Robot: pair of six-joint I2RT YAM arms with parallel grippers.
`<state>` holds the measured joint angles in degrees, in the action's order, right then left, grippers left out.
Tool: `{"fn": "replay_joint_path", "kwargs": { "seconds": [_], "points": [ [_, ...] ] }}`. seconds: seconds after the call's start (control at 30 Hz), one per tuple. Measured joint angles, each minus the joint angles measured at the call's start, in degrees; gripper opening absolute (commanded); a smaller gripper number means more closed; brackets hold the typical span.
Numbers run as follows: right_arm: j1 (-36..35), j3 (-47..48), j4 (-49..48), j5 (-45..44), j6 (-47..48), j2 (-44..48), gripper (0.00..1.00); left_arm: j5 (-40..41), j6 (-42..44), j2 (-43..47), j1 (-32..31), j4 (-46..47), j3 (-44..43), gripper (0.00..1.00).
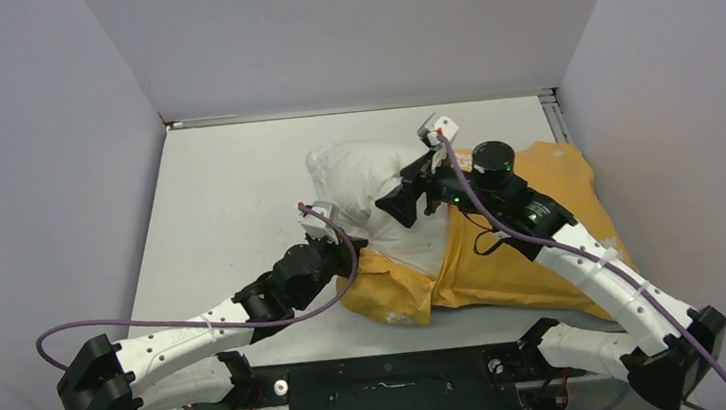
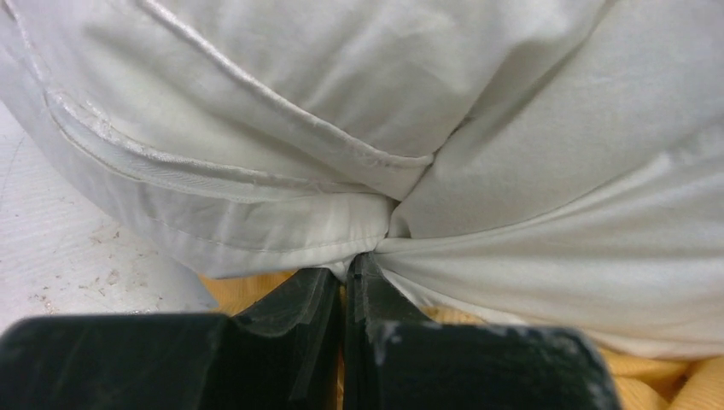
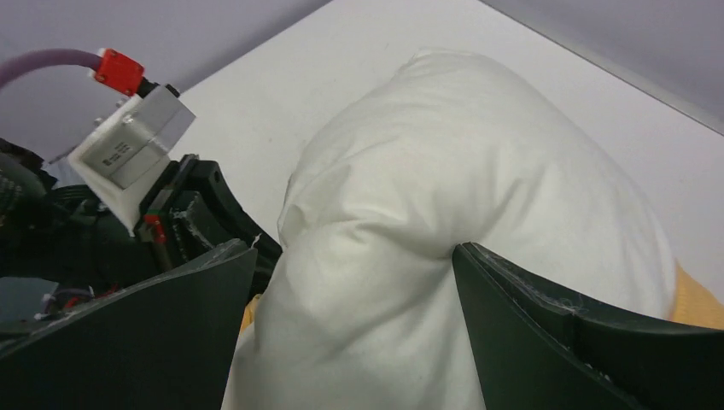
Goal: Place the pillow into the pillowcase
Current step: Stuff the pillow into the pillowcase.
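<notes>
A flat white table (image 1: 228,198) carries everything. The thin orange-yellow fabric pillowcase (image 1: 534,249) lies crumpled across the table, its open mouth facing left. The plump off-white pillow (image 1: 357,180) of crinkly fabric with a stitched edge seam is partly inside that pillowcase: its right part is hidden within the orange cloth, and its left end bulges out of the mouth, up and to the left of it.

The right gripper (image 3: 354,249) hangs over the bare pillow end just outside the pillowcase mouth. Its jaws are spread wide, with one dark finger on either side of the white bulge; the right-hand finger (image 3: 546,342) presses into the fabric.

The left gripper (image 2: 352,265) sits at the near-left corner of the pillowcase mouth, jaws pressed tightly together. Their tips meet a pucker in the pillow's white cloth, with orange fabric just under them. Of the two cloths, the white one is nipped.
</notes>
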<state>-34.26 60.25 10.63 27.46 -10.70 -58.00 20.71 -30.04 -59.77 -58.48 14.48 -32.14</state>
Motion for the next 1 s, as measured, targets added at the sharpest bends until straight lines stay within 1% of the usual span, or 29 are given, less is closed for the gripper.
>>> {"fn": "replay_joint_path", "kwargs": {
  "seconds": [0.2, 0.23, 0.3, 0.37, 0.4, 0.43, 0.47, 0.5, 0.53, 0.63, 0.83, 0.97, 1.0],
  "points": [
    [-6.4, 5.6, 1.5, -5.4, 6.9, -11.8, 0.92, 0.5, 0.8, -0.5, -0.3, 0.3, 0.9, 0.00],
    [-7.2, 6.6, 1.7, -6.5, 8.0, -13.4, 0.91, 0.7, 0.8, -0.7, -0.3, 0.2, 1.0, 0.00],
    [-8.9, 7.6, 1.9, -9.0, 10.0, -16.0, 0.81, 1.3, 0.6, -0.8, -0.5, 0.2, 1.2, 0.00],
    [-9.9, 7.7, 2.3, -11.1, 11.2, -17.7, 0.47, 2.3, 0.3, -0.8, -0.7, 0.2, 1.7, 0.00],
    [-10.3, 7.7, 2.6, -11.9, 11.8, -18.3, 0.33, 3.1, 0.1, -0.8, -0.9, 0.3, 2.4, 0.00],
    [-10.4, 7.5, 3.0, -12.8, 12.0, -18.5, 0.21, 3.7, -0.2, -0.7, -1.0, 0.3, 2.9, 0.00],
    [-10.5, 7.0, 3.2, -13.7, 12.0, -18.6, 0.13, 4.5, -0.6, -0.6, -1.1, 0.3, 3.4, 0.00],
    [-10.5, 6.1, 3.5, -14.8, 11.5, -18.5, 0.07, 5.3, -1.0, -0.2, -1.2, 0.3, 4.1, 0.00],
    [-10.5, 5.5, 3.7, -15.4, 11.5, -18.4, 0.06, 5.8, -1.3, 0.2, -1.4, 0.3, 4.5, 0.00],
    [-10.8, 1.8, 2.9, -18.5, 9.1, -17.3, 0.05, 7.9, -2.9, 2.1, -1.6, 0.2, 6.3, 0.00],
    [-12.2, -6.1, 0.8, -23.2, 4.0, -10.6, 0.05, 10.4, -9.2, 6.9, -2.4, -1.0, 9.3, 0.00],
    [-12.8, -7.1, 1.9, -27.6, -0.5, -9.2, 0.05, 12.4, -11.1, 10.2, -2.6, -1.0, 10.5, 0.00],
    [-12.8, -6.7, 3.0, -28.9, -1.8, -9.3, 0.05, 14.1, -11.3, 11.1, -2.5, -1.3, 10.8, 0.00]
  ]
}}
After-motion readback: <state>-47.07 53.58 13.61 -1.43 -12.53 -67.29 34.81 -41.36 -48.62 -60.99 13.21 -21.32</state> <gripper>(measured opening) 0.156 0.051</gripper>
